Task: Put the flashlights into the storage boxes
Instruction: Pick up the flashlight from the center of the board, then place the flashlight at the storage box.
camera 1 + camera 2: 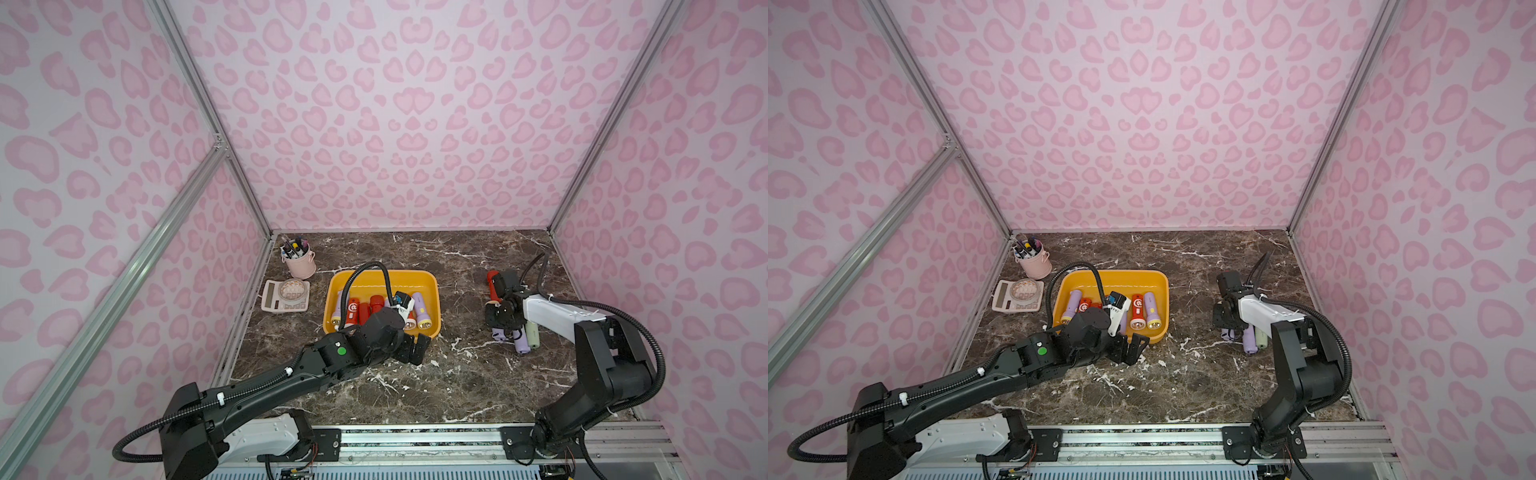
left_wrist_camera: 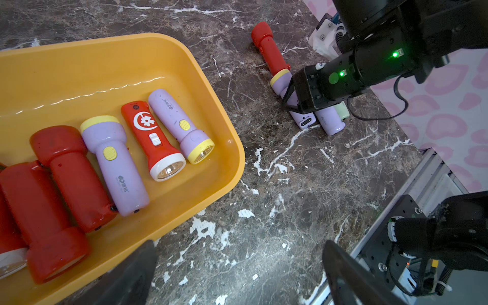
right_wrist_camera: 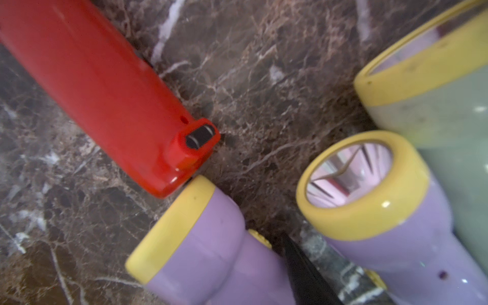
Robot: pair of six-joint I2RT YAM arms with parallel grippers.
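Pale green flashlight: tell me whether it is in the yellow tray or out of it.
Out. The pale green flashlight lies on the marble tabletop beside a lilac flashlight, well apart from the yellow tray.

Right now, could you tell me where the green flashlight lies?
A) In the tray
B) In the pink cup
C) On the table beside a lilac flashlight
C: the green flashlight lies on the table beside a lilac flashlight, well outside the tray.
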